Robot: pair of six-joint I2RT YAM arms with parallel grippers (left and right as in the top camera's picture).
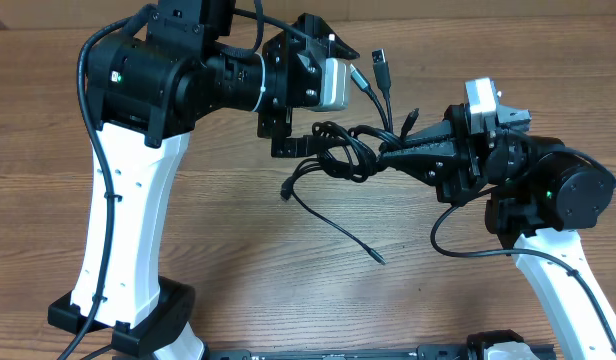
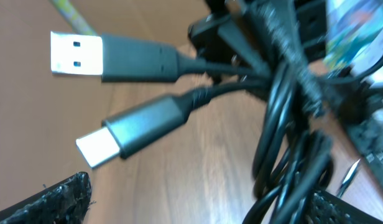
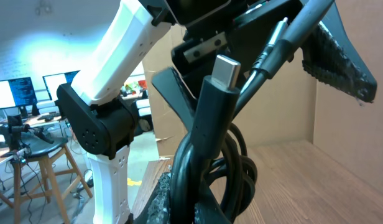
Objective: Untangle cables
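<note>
The cables (image 1: 343,150) form a knotted black bundle above the middle of the table. My right gripper (image 1: 390,155) is shut on the bundle's right side; in the right wrist view the cords (image 3: 210,162) rise from between its jaws (image 3: 204,208). My left gripper (image 1: 344,100) stands wide open around the bundle's left end, gripping nothing. In the left wrist view its fingers (image 2: 55,199) sit far apart, and the cords (image 2: 285,155) hang just beside the right one. Two plug ends (image 2: 76,53) stick out to the upper left. A loose tail hangs above the table.
The left arm's white base (image 1: 128,250) stands at the front left and the right arm's base (image 1: 558,280) at the front right. Thicker arm wiring (image 1: 458,250) loops beside the right wrist. Bare wooden table (image 1: 288,290) lies under the bundle.
</note>
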